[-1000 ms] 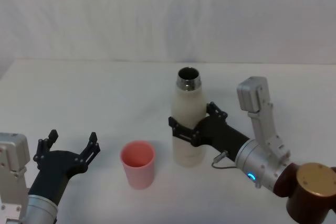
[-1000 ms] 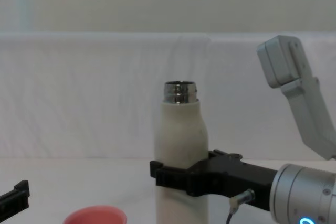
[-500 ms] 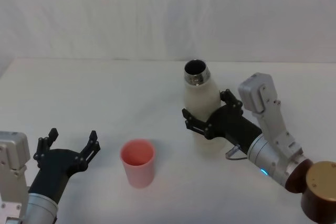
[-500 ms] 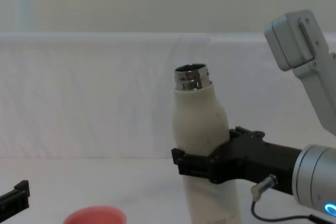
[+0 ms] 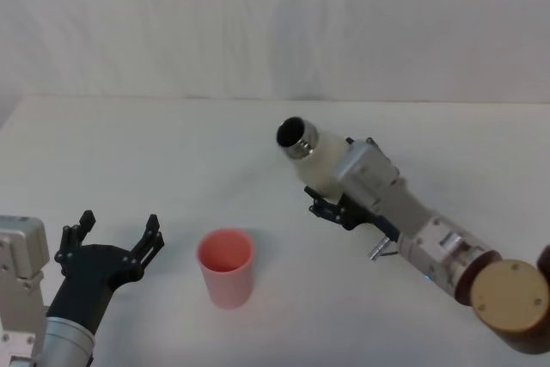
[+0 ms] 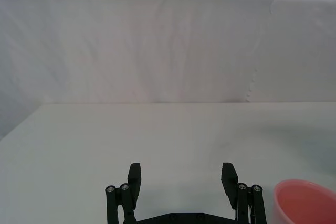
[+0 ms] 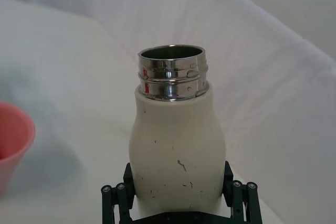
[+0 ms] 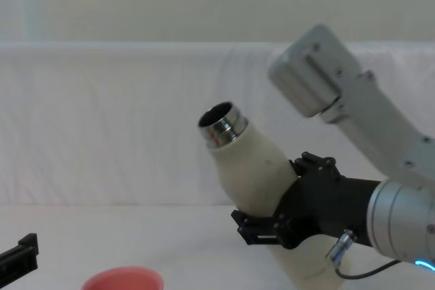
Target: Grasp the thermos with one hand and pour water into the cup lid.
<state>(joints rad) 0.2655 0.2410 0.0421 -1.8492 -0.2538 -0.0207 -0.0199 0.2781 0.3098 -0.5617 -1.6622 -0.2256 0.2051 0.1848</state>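
Right pincer (image 5: pixel 337 204): black, 2 jaws, closed around the middle of the thermos (image 5: pixel 322 163); sits right of centre in the head view, on a silver wrist with white arm links running to the lower right corner. In the chest view the right pincer (image 8: pixel 285 219) clamps the bottle at lower right of centre. In the right wrist view the right pincer (image 7: pixel 178 203) shows at the bottom edge, a jaw on either side of the thermos (image 7: pixel 176 148).

Thermos (image 8: pixel 262 181): cream-white, scuffed, steel threaded neck, mouth uncapped. Tilted, neck leaning toward the upper left of the chest view, mouth high above the cup.

Cup lid (image 5: pixel 226 267): salmon-pink, upright on the white counter (image 5: pixel 172 161), lower centre-left of the head view, well apart from the thermos mouth. Its rim (image 8: pixel 122 280) shows at the bottom edge of the chest view; cup lid (image 6: pixel 304 202) also at the lower right corner of the left wrist view.

Left pincer (image 5: pixel 113 241): black, jaws spread wide, holding nothing, lower left of the head view, beside the cup lid. Left pincer (image 6: pixel 181 179) at the bottom centre of its own wrist view.
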